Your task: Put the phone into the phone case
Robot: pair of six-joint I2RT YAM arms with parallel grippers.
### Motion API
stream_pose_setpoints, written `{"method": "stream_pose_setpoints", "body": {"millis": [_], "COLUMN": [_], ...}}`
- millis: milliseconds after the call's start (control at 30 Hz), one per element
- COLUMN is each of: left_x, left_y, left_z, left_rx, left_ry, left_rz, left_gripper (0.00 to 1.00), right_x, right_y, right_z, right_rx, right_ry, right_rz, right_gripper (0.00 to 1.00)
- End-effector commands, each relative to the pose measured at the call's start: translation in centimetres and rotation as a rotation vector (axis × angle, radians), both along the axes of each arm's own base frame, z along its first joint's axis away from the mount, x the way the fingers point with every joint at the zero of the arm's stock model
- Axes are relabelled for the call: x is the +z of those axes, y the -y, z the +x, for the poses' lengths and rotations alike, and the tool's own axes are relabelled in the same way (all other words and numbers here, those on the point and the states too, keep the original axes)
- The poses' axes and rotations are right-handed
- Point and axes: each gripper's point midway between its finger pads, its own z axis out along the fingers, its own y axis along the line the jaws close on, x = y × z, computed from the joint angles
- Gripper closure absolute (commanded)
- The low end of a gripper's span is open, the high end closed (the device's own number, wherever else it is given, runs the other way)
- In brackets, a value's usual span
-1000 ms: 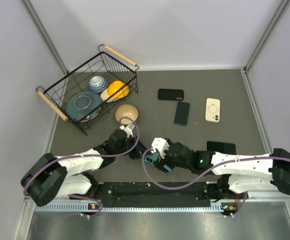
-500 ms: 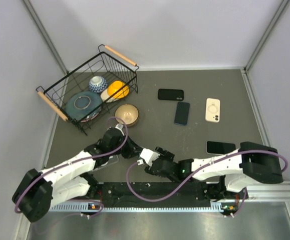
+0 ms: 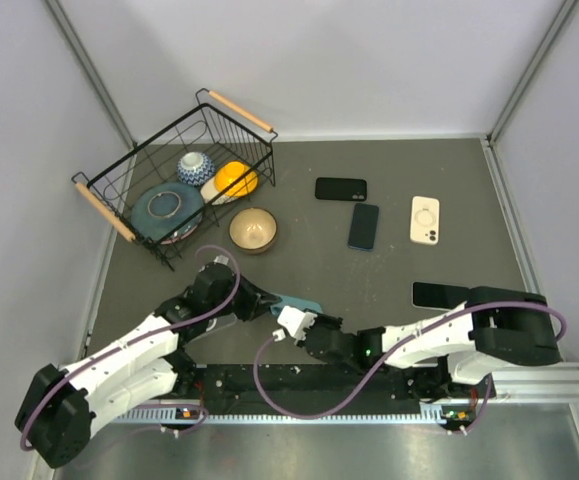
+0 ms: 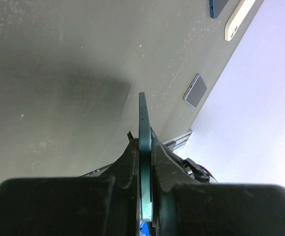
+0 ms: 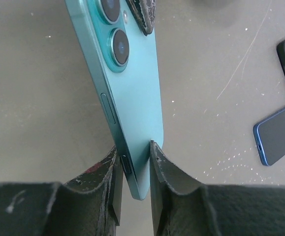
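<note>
Two grips, likely for a handover: my left gripper [image 3: 262,305] pinches the teal phone [image 3: 297,303] by its camera end, low over the table [image 3: 419,160] near its front edge, while my right gripper [image 5: 133,162] clamps the opposite end.

Walled in pale lilac-white panels [image 3: 349,60] at nine, twelve and three o'clock; braced by slanting aluminium posts [image 3: 91,75] at eleven and one; floored with a matte dark-grey tabletop [image 3: 389,280], faintly scratched and speckled; edged at six by a brushed metal sill [image 3: 299,452]; lit evenly.
</note>
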Motion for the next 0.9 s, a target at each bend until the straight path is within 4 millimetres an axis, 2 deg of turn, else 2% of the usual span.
{"method": "stream_pose_setpoints", "body": {"millis": [0,33,100,200,233,267,367,433,467,533,567,600,667,733,767,833,867], "left_x": [1.5,1.5,1.6,1.9,2.0,2.0,2.1,2.1,2.0,1.8,1.7,1.8,2.1,2.3,2.9,2.8,3.8], "left_y": [1.2,1.2,1.1,1.2,1.1,1.0,0.8,0.8,0.8,0.7,0.6,0.6,0.5,0.1,0.1,-0.7,-0.9], "left_z": [-1.7,-1.8,-2.0,-2.3,-2.3,-2.3,-2.3,-2.4,-2.4,-2.7,-2.8,-2.9,-2.8,-2.6,-2.4,-2.0,-1.6], "left_rx": [-0.077,-0.076,-0.065,-0.065,-0.062,-0.062,-0.071,-0.079,-0.084,-0.094,-0.099,-0.100,-0.102,-0.098,-0.094,-0.069,-0.055], "left_ry": [-0.018,-0.018,-0.028,-0.031,-0.027,-0.018,0.005,0.015,0.020,0.022,0.019,0.026,0.050,0.080,0.092,0.111,0.132], "left_rz": [-0.104,-0.108,-0.126,-0.170,-0.174,-0.167,-0.150,-0.143,-0.140,-0.136,-0.135,-0.137,-0.133,-0.107,-0.099,-0.040,-0.031], "left_gripper": [1.00,1.00,1.00,1.00,1.00,1.00,1.00,0.94,0.88,0.62,0.55,0.38,0.24,0.11,0.09,0.04,0.03], "right_x": [3.7,4.1,3.2,2.9,3.1,3.3,3.5,3.8,3.9,3.8,3.5,3.3,3.1,2.9,2.8,2.5,2.4], "right_y": [-3.3,-3.1,-3.1,-3.5,-3.2,-3.1,-2.7,-2.4,-2.3,-2.1,-1.9,-1.8,-1.5,-1.1,-0.8,-0.5,-0.2], "right_z": [0.2,0.8,1.2,1.2,1.3,1.3,1.1,1.1,1.1,1.2,1.2,1.2,1.4,1.4,1.5,1.5,2.1], "right_rx": [0.002,-0.040,-0.061,-0.083,-0.105,-0.109,-0.127,-0.140,-0.150,-0.163,-0.171,-0.180,-0.202,-0.213,-0.226,-0.238,-0.268], "right_ry": [0.065,0.099,0.141,0.171,0.190,0.201,0.186,0.177,0.171,0.168,0.161,0.160,0.164,0.164,0.157,0.137,0.113], "right_rz": [0.195,0.190,0.129,0.100,0.107,0.113,0.165,0.202,0.222,0.236,0.226,0.212,0.196,0.194,0.198,0.215,0.248], "right_gripper": [0.76,0.70,0.70,0.81,0.92,0.97,1.00,1.00,1.00,1.00,1.00,1.00,1.00,1.00,1.00,1.00,1.00]}}
